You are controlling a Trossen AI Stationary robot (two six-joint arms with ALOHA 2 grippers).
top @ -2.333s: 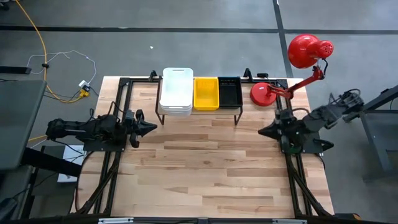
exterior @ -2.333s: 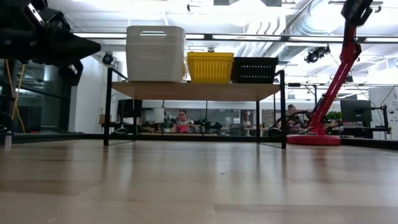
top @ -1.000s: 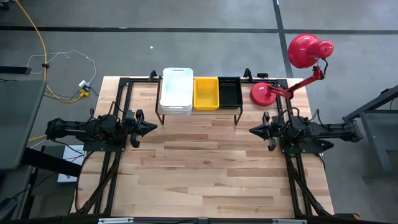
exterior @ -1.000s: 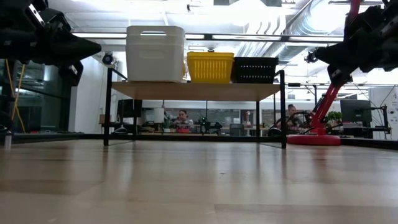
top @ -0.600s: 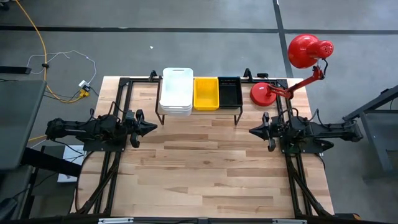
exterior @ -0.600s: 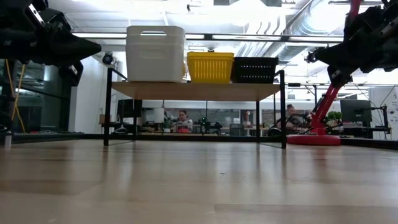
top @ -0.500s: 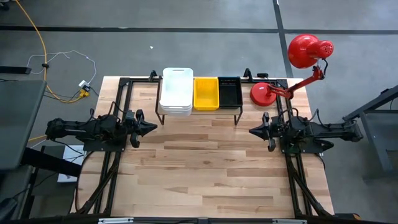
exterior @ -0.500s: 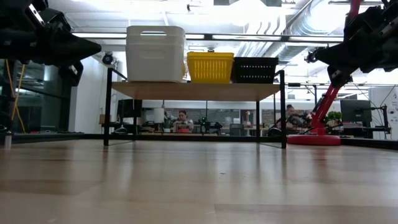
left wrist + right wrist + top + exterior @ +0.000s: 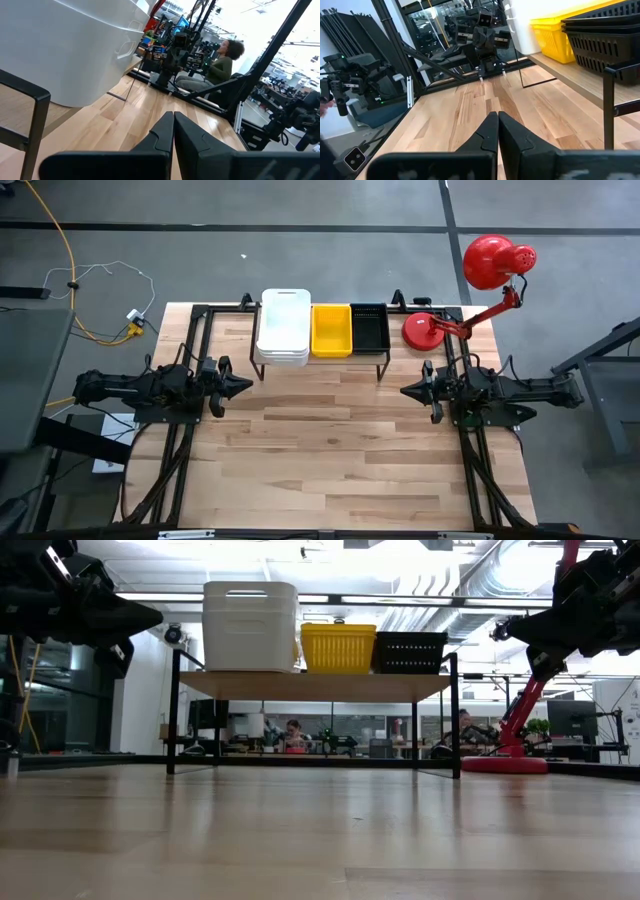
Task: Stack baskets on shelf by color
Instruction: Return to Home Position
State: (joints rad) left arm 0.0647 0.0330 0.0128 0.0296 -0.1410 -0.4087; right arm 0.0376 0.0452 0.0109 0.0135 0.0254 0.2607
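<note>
high view: the shelf (image 9: 330,359) stands at the far edge of the table (image 9: 330,470), and every basket in sight is on it. the white baskets (image 9: 283,328) are nested at one end, the yellow baskets (image 9: 331,330) touch them in the middle, and the black baskets (image 9: 369,326) close the row. a red lamp (image 9: 497,262) sits just beyond the black end. the left gripper (image 9: 243,385) and the right gripper (image 9: 408,391) hang over the table's two sides, well apart from the shelf and pointing at each other, carrying nothing. the sorting looks finished.

low view: the white stack rises clearly taller than the yellow and black ones on the plank. both grippers hover at the picture's edges, level with the baskets.

left wrist view: this arm's fingers (image 9: 162,132) are pressed together tip to tip with nothing between them. the smooth white wall fills one side, with a handle cut-out in view. a person (image 9: 220,65) sits in the room behind.

right wrist view: these fingers (image 9: 489,131) also meet, empty. the mesh walls of the yellow and black baskets show above the plank.

as a judgement, these baskets are light, stiff thin plastic. the white walls look slick, so the rim or handle slot of a short end is the better hold; mesh gives more bite. nested ones may lift together.
</note>
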